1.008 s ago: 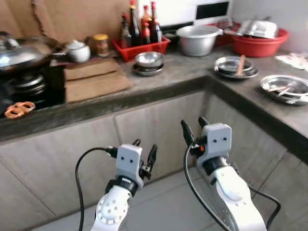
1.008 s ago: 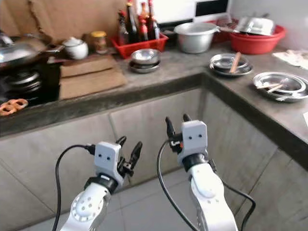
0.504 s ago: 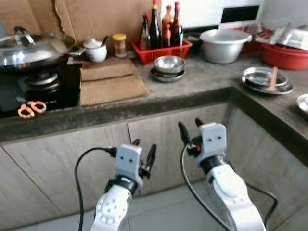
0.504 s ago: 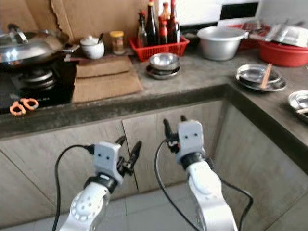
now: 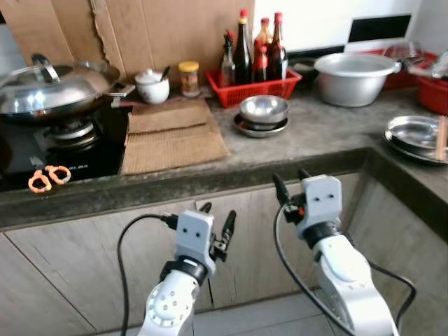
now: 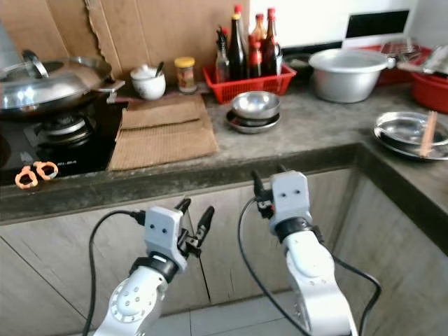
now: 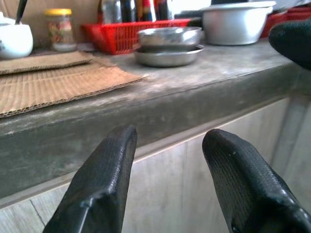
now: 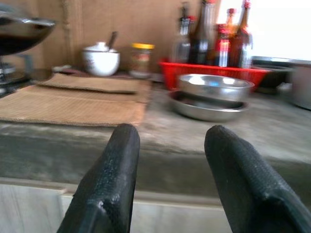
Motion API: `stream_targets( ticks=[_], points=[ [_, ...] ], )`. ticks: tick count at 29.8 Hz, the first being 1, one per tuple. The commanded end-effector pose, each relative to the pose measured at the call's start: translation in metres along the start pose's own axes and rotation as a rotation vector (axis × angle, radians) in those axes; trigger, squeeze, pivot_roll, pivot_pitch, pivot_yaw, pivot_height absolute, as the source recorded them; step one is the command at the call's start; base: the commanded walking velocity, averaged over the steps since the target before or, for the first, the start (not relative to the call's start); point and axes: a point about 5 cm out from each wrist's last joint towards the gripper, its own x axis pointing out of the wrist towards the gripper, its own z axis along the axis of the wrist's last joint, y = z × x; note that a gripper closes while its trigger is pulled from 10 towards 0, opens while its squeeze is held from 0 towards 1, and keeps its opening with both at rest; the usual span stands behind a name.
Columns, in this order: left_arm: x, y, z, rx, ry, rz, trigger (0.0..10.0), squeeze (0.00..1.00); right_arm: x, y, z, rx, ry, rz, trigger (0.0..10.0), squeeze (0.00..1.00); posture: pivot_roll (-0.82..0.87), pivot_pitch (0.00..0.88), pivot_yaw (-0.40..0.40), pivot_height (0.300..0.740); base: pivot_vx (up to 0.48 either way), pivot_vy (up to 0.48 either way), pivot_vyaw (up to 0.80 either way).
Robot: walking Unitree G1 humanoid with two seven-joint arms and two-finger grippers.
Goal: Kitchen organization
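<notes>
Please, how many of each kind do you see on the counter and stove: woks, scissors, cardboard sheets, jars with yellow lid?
Wok: 1
Scissors: 1
Cardboard sheets: 2
Jar: 1
Total: 5

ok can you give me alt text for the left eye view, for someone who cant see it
Two white robot arms, left gripper and right gripper both open and empty, are raised in front of a grey kitchen counter. On it sit stacked steel bowls, a red basket of bottles, cardboard sheets, a lidded wok and orange scissors.
</notes>
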Motion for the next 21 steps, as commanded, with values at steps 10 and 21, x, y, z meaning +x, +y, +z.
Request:
stream_targets(
  ticks=[10, 21],
  points=[
    [0.003, -0.006, 0.003, 0.001, -0.015, -0.028, 10.0, 0.00, 0.005, -0.012, 0.006, 0.011, -0.031, -0.032, 10.0, 0.00, 0.05, 0.015, 0.005, 0.740, 0.341, 0.000, 0.00],
    [0.005, -0.006, 0.003, 0.004, -0.018, -0.031, 10.0, 0.00, 0.010, -0.019, 0.012, -0.004, -0.062, -0.047, 10.0, 0.00, 0.05, 0.019, 0.011, 0.740, 0.343, 0.000, 0.00]
  ],
)
